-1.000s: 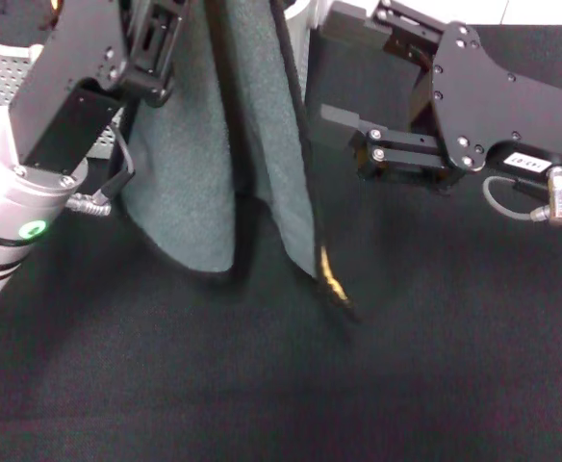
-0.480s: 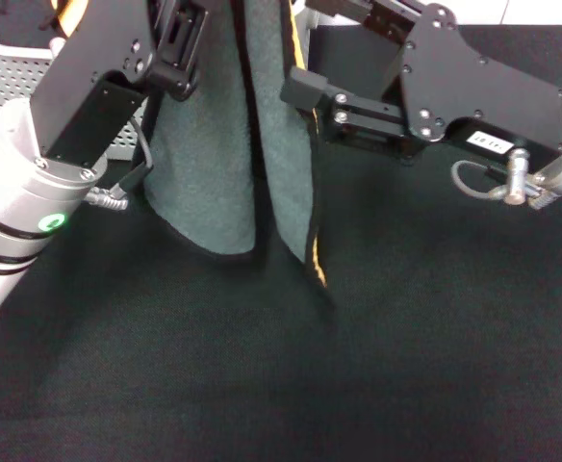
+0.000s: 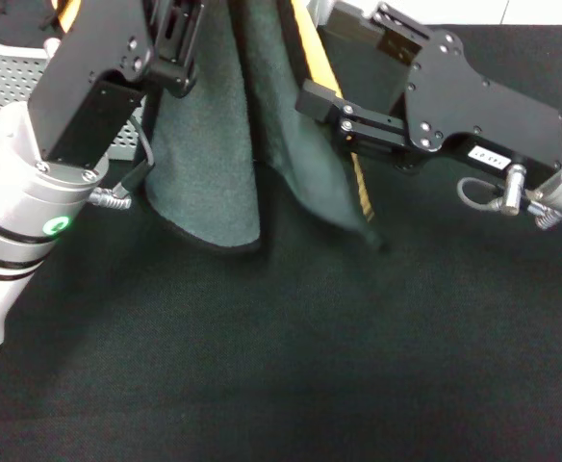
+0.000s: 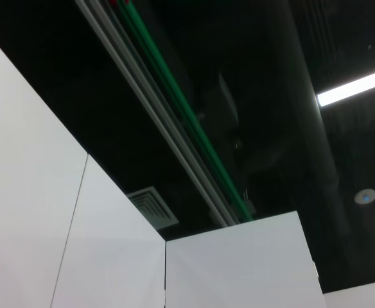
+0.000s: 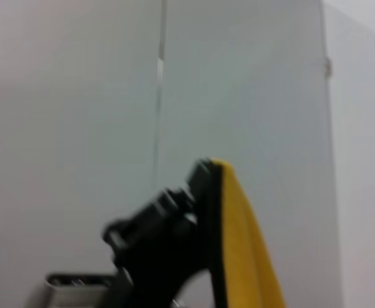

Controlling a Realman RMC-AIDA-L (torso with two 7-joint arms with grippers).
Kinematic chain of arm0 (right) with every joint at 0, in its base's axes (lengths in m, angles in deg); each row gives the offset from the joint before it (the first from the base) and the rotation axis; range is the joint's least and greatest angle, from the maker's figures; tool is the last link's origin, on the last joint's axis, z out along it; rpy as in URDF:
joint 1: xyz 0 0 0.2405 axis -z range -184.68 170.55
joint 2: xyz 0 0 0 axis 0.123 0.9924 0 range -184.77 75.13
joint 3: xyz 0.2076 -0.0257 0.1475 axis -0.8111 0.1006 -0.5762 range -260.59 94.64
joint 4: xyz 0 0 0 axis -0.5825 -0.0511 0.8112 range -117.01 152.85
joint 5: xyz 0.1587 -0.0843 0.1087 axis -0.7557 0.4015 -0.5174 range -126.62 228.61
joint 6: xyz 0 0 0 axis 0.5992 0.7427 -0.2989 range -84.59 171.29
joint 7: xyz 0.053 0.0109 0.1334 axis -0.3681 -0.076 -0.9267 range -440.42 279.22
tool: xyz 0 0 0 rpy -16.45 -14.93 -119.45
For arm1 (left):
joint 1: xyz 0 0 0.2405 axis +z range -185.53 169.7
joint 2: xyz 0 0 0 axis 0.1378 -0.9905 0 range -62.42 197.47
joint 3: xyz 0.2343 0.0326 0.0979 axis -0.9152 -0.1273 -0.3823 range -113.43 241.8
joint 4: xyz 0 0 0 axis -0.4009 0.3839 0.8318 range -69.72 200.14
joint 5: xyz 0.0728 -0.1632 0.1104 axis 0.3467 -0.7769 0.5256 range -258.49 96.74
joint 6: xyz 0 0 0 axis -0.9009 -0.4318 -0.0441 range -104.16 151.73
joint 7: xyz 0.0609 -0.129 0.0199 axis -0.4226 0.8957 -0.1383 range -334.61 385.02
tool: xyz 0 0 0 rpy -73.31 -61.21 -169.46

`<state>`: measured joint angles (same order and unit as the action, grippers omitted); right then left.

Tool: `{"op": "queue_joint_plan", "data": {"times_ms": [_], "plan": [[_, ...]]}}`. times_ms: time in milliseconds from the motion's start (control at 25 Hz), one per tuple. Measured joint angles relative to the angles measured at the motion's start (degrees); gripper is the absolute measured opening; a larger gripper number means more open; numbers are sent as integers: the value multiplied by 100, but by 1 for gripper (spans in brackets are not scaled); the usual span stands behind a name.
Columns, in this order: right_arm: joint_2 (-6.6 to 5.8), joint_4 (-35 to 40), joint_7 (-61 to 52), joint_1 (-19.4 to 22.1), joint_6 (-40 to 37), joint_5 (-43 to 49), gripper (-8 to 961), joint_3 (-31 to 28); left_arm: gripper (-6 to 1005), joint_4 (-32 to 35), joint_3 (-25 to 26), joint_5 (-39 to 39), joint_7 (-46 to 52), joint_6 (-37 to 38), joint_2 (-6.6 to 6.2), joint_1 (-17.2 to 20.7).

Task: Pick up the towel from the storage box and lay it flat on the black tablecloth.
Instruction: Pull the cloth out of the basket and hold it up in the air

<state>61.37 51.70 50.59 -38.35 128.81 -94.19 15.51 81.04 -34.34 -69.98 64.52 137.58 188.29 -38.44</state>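
The grey-green towel (image 3: 209, 144) hangs in folds from above the head view, over the black tablecloth (image 3: 281, 366). Its yellow-orange reverse shows along the right edge. My left gripper (image 3: 177, 34) is raised at the top left with the towel hanging from it; its fingertips are out of view. My right gripper (image 3: 310, 99) reaches in from the right and is open at the towel's right edge. In the right wrist view a black finger (image 5: 168, 237) is next to the yellow side of the towel (image 5: 242, 250). The storage box (image 3: 12, 72) stands at the far left behind my left arm.
The left wrist view shows only ceiling and white wall panels. The lower half of the tablecloth lies bare in front of the hanging towel. The towel's lowest corners hang just above the cloth.
My right gripper has moved in to the towel's right edge. The right fold and its lower corner have swung to the right and risen. The left arm has barely moved.
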Motion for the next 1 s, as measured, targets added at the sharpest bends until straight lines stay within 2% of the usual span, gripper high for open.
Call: {"op": "queue_joint_plan", "data": {"times_ms": [240, 1000], "plan": [[0, -206, 18, 123, -142, -1, 761, -16, 13, 211, -11, 2, 0, 8, 0, 127], [0, -998, 29, 252, -154, 348, 740, 64, 14, 245, 8, -9, 33, 21, -9, 212]]}}
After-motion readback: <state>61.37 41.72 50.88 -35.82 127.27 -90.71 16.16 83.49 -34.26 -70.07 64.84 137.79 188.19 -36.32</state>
